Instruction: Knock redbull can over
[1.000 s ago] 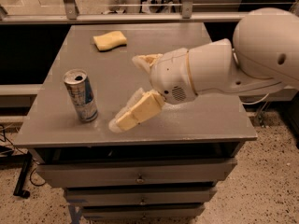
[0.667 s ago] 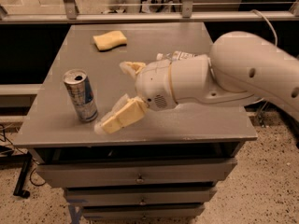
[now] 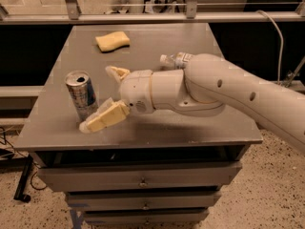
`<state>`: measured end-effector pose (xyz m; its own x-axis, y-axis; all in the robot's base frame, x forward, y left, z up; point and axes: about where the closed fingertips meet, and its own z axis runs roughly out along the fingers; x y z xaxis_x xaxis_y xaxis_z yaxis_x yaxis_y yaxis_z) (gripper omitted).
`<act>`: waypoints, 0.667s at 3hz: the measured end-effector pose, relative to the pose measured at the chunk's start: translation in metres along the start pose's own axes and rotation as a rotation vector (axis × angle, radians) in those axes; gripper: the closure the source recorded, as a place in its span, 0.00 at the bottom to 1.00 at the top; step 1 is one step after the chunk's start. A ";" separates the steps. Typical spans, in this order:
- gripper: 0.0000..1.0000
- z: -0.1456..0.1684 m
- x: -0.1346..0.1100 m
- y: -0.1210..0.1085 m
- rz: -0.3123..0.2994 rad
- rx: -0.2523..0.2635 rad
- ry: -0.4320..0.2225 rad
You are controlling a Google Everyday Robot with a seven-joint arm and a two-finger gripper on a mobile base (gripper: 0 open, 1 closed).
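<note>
Gripper (image 3: 101, 98) fingers spread wide, lower finger just beside base of upright redbull can (image 3: 82, 95). Advice: push sideways above can's middle, so it tips rather than slides.

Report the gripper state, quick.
Gripper: open, holding nothing, right beside the upright can.

Upright can just ahead of the spread fingers

The gripper (image 3: 99, 99) sits low at the table's (image 3: 200, 132) front left. The redbull can (image 3: 82, 95) blocks the way just past the fingertips. There is open tabletop beyond the far finger, up to the yellow sponge (image 3: 112, 42). A bottle (image 3: 175, 59) lies behind the wrist.
</note>
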<state>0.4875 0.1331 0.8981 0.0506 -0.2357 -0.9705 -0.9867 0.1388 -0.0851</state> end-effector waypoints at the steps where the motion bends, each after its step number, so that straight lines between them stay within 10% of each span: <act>1: 0.00 0.021 0.003 -0.014 0.003 0.011 -0.059; 2: 0.00 0.038 -0.003 -0.035 0.001 0.041 -0.115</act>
<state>0.5279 0.1660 0.8957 0.0697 -0.1244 -0.9898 -0.9796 0.1788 -0.0914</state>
